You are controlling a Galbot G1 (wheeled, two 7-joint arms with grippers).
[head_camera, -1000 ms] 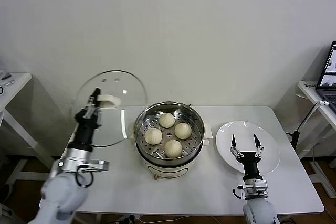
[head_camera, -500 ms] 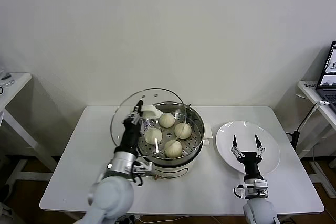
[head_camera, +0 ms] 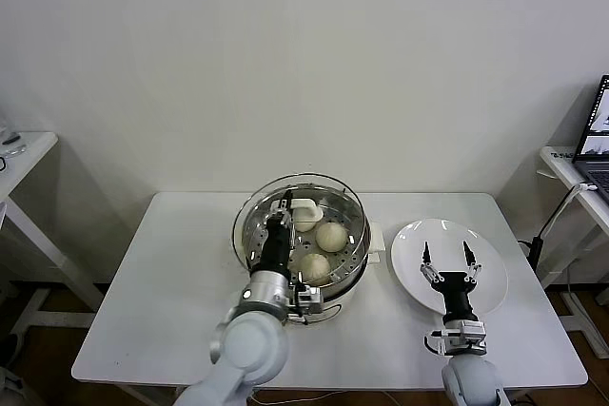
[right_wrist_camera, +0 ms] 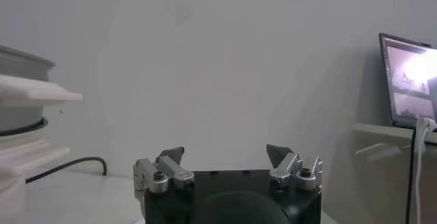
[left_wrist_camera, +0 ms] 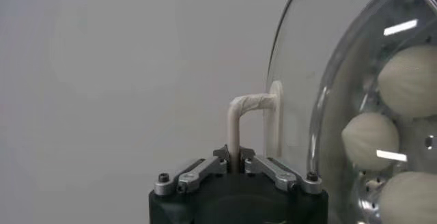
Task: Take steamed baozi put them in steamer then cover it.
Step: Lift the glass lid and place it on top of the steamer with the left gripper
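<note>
The cover (head_camera: pixel 303 213) is held by its handle, clamped in the left gripper (head_camera: pixel 286 204), over the steamer (head_camera: pixel 354 259) at the desk's centre. Baozi (head_camera: pixel 330 234) are seen inside. The right gripper (head_camera: pixel 445 256) is spread over the plate (head_camera: pixel 490 278) near the right edge.

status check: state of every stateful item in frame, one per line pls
cover: held by its handle over the steamer, tilted, not seated.
steamer: baozi inside, not yet closed.
steamed baozi: on the perforated tray, seen through the glass.
plate: bare.
left gripper: shut on the cover's handle.
right gripper: open, over the plate.
</note>
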